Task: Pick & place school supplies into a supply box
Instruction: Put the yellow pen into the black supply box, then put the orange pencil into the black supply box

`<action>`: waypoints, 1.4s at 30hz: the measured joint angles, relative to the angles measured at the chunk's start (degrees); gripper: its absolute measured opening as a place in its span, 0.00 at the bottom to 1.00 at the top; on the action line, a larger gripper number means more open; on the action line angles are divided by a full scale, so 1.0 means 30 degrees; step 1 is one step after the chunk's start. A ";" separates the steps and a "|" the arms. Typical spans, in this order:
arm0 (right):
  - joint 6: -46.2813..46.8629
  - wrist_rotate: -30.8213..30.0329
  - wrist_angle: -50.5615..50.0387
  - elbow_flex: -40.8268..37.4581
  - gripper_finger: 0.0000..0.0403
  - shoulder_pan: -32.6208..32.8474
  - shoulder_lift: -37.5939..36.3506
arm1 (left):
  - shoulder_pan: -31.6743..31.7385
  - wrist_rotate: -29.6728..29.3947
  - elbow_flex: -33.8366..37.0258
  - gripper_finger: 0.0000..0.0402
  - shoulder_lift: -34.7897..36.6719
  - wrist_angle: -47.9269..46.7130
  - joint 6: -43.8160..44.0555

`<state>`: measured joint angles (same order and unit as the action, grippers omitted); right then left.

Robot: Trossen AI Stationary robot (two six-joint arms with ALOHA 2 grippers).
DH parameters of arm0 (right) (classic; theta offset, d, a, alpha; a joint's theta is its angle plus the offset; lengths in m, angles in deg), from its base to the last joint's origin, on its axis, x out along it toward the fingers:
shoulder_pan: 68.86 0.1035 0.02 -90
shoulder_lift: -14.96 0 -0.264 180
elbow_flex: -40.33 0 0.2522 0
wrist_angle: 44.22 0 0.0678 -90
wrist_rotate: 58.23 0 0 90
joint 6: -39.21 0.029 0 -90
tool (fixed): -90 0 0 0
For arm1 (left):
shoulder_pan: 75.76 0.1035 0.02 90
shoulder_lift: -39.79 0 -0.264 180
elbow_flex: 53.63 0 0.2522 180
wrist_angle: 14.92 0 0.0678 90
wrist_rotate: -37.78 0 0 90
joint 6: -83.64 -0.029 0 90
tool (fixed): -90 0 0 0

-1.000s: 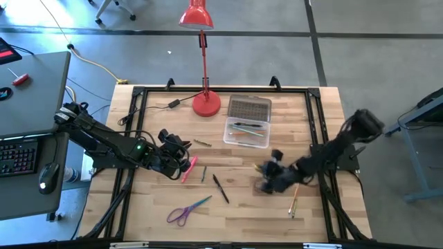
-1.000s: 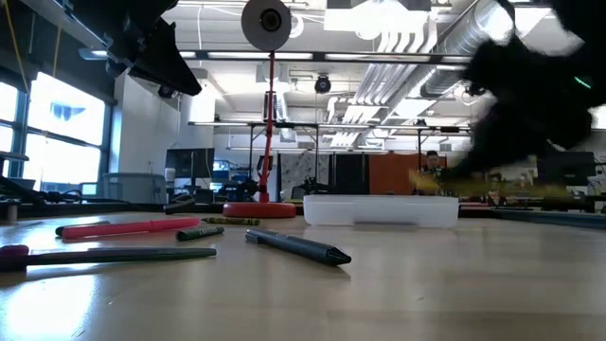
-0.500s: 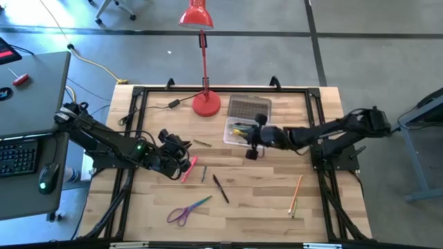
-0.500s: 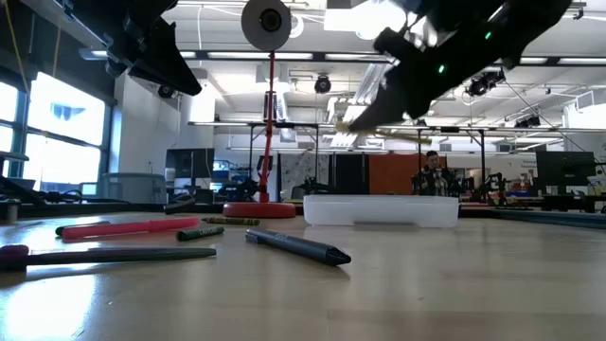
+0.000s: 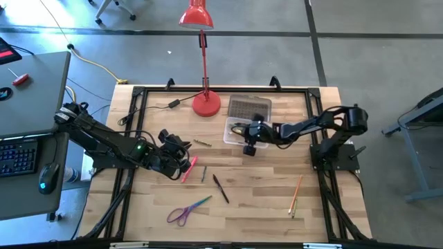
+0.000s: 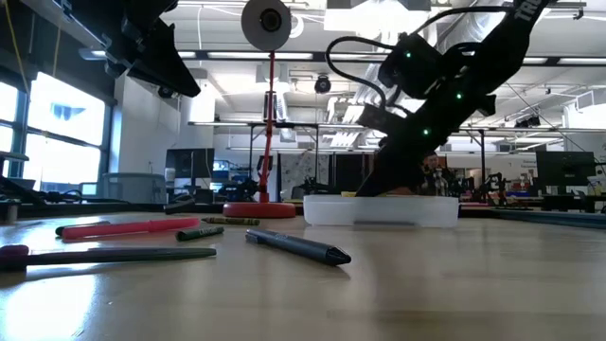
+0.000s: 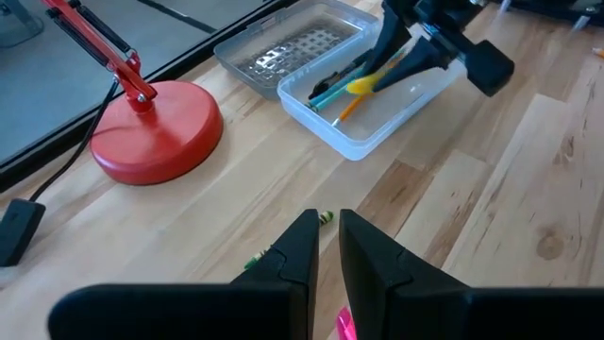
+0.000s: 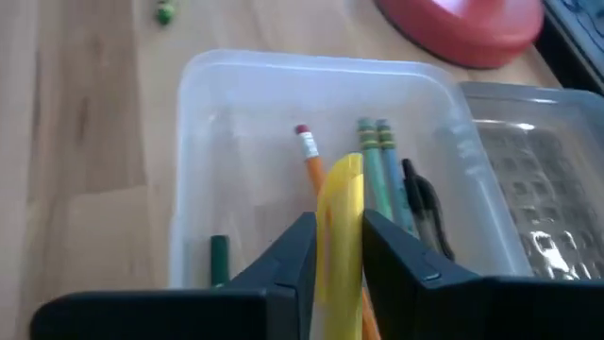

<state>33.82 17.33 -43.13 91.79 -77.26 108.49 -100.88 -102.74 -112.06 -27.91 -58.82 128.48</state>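
Observation:
The clear supply box point(image 5: 248, 133) lies open near the table's far edge, its bumpy lid point(image 5: 249, 108) flat behind it. Several pencils and a black pen point(image 8: 420, 212) lie inside. My right gripper point(image 5: 242, 130) reaches into the box, opening around a yellow marker point(image 8: 342, 203). My left gripper point(image 5: 185, 161) hovers part open left of centre, above a pink marker point(image 5: 190, 169). On the wood lie a green pencil point(image 5: 203, 173), a black pen point(image 5: 220, 187), purple-handled scissors point(image 5: 184, 211), two orange and yellow pencils point(image 5: 295, 195) and a short green crayon point(image 5: 202, 142). My right gripper has the yellow marker's barrel point(image 8: 338, 247) between its two fingers. It comes slanting down from the table's right, and the marker runs along the fingers. The free end point(image 7: 362, 84) sticks out past the tips over the box's inside. I cannot tell whether that end touches the box floor.
The red lamp's round base point(image 5: 206, 104) stands just left of the lid, its stem rising toward the far edge. A black cable and plug point(image 5: 173, 104) lie at the far left. Bare wood shows between the box and the loose supplies.
My right gripper has carried the yellow marker from the table's near right, up and toward the far left to the box. It then came down until its tips are at the box. The orange and yellow pencils stayed on the table at the right. My left arm kept still.

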 joint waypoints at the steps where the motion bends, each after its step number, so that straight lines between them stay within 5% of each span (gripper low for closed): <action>1: -0.0263 0.0015 0.0000 0.0000 0.19 0.0007 0.0001 | 0.0000 0.0000 -0.0004 0.20 0.0000 0.0004 0.0000; 8: -0.0391 -0.0771 -0.0027 0.0007 0.28 0.0555 -0.0496 | 0.0000 0.0000 0.0000 0.20 0.0000 0.0004 0.0000; 14: -0.0596 0.0816 -0.1360 0.0036 0.29 0.3146 -0.4173 | 0.0000 -0.0007 0.0000 0.20 0.0000 0.0004 0.0007; 24: -0.3334 1.0485 -1.1012 -0.0052 0.29 0.8258 -0.9216 | 0.0000 0.0000 -0.0002 0.20 0.0000 0.0011 0.0007; 37: -0.1718 1.0627 -1.2296 -0.3627 0.29 1.4417 -0.9216 | 0.0000 0.0012 0.0000 0.20 0.0000 0.0146 0.0213; 42: -0.1691 0.8925 -1.2185 -0.3650 0.29 1.5878 -0.9216 | 0.0000 -0.0310 0.0000 0.20 0.0000 0.0187 0.0660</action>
<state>28.75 44.11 -79.68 80.84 -29.63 80.84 -100.88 -103.67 -112.06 -27.91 -58.26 130.46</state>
